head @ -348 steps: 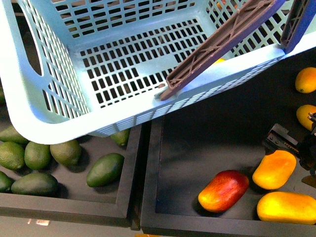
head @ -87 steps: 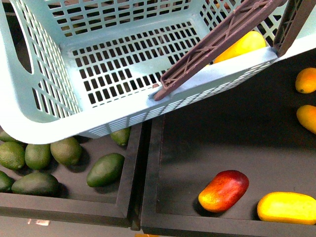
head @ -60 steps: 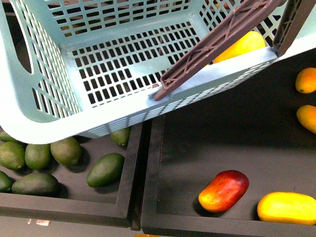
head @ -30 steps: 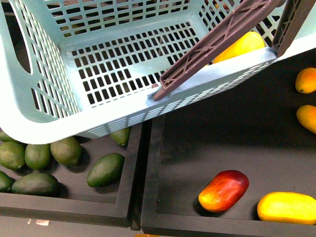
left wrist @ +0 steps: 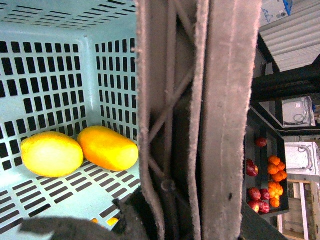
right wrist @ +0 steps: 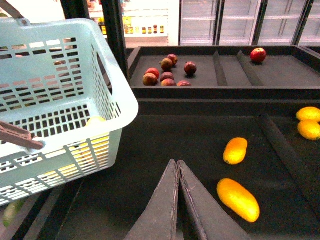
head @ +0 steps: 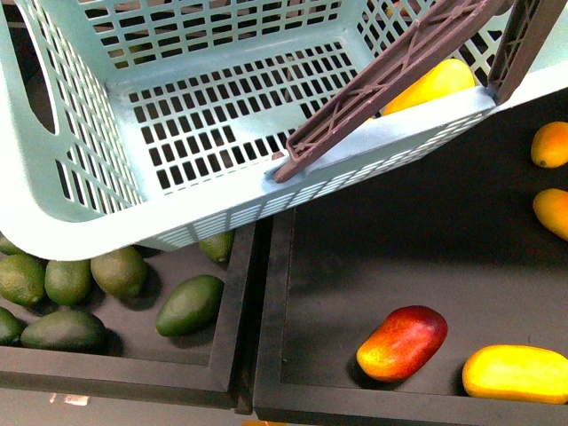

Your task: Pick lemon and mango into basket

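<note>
The pale turquoise basket hangs tilted above the black trays. My left gripper is shut on its brown handle, which fills the left wrist view. On the basket's floor lie the plump yellow lemon and, touching it, the longer orange-yellow mango. The front view shows the mango behind the handle; the lemon is hidden there. My right gripper is shut and holds nothing. It hovers over the dark tray floor, to the right of the basket.
Dark green fruits fill the left tray. The right tray holds a red-blushed mango, a yellow-orange mango and orange fruits. Two orange-yellow mangoes lie near my right gripper. Red apples sit on the rear shelf.
5.8 s ago my right gripper was at an orange-yellow mango in the right tray; that mango now lies in the basket and the gripper has left the front view. The last second shows almost no movement.
</note>
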### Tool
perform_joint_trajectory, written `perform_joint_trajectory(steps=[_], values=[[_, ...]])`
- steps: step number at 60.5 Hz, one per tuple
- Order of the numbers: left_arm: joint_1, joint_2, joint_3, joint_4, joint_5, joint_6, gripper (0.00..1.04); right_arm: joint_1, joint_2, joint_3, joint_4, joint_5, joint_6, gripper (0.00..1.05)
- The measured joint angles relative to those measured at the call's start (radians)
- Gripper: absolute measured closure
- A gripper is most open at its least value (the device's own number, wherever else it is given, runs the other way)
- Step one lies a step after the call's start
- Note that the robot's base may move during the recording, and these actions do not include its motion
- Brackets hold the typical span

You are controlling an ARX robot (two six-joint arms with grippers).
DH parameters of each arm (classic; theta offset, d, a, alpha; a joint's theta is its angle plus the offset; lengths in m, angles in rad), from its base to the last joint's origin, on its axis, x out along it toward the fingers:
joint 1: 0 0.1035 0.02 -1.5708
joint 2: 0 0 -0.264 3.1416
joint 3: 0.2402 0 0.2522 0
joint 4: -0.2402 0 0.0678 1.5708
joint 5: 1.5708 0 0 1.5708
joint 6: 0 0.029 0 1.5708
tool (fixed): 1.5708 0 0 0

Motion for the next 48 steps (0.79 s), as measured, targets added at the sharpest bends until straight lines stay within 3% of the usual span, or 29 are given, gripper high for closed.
perform_joint_trajectory(steps=[32, 48], values=[[-0.003, 0.000, 0.000, 0.000, -0.003, 0.001, 0.89, 0.000, -0.001, 0.000, -0.001, 0.003, 0.000, 0.10], [-0.013, 0.001, 0.000, 0.000, 0.020, -0.014, 0.89, 0.000, -0.002, 0.000, -0.002, 0.002, 0.000, 0.09]])
